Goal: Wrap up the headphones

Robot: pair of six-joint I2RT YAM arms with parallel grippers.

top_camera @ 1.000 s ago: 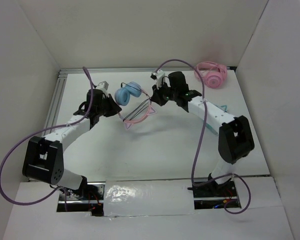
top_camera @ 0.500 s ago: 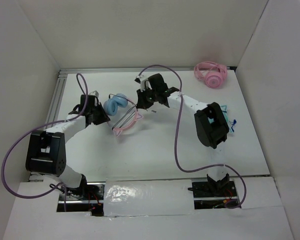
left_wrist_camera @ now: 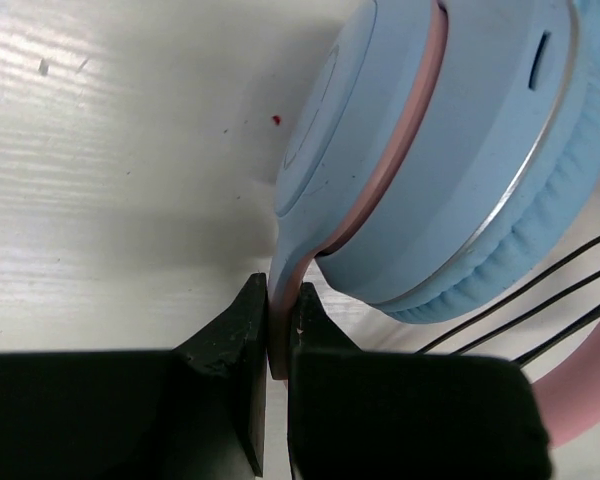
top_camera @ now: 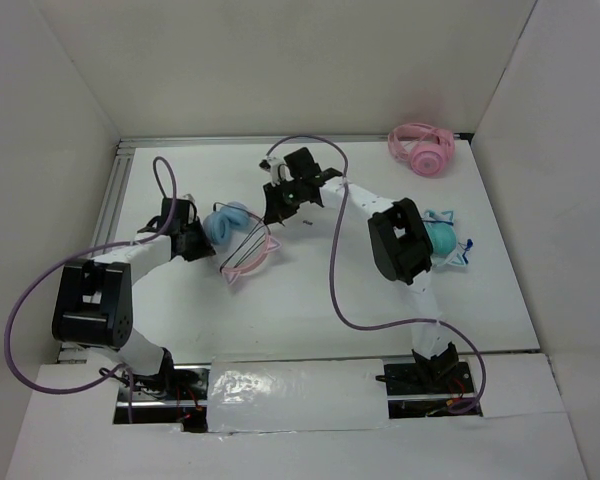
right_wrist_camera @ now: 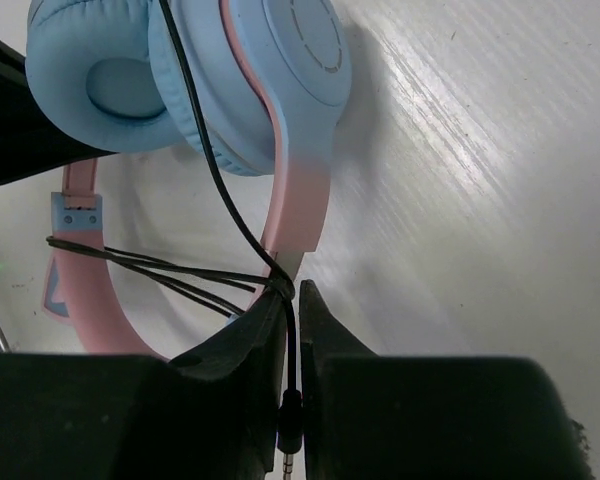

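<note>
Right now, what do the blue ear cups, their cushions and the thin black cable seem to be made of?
Ear cup shell: likely hard plastic, smooth and satin, with a silvery trim ring. Cushion: probably soft leatherette over padding; finely grained, puffy. Cable: apparently rubbery-coated wire, thin, limp, looping freely.

My left gripper (left_wrist_camera: 278,345) pinched tight on the thin pink-blue arm of the headphones (left_wrist_camera: 310,240), their light blue ear cup (left_wrist_camera: 450,150) filling my upper right, black cable (left_wrist_camera: 580,255) strands crossing below it, white table (left_wrist_camera: 100,180) behind, tiny red speck (left_wrist_camera: 276,120)
</note>
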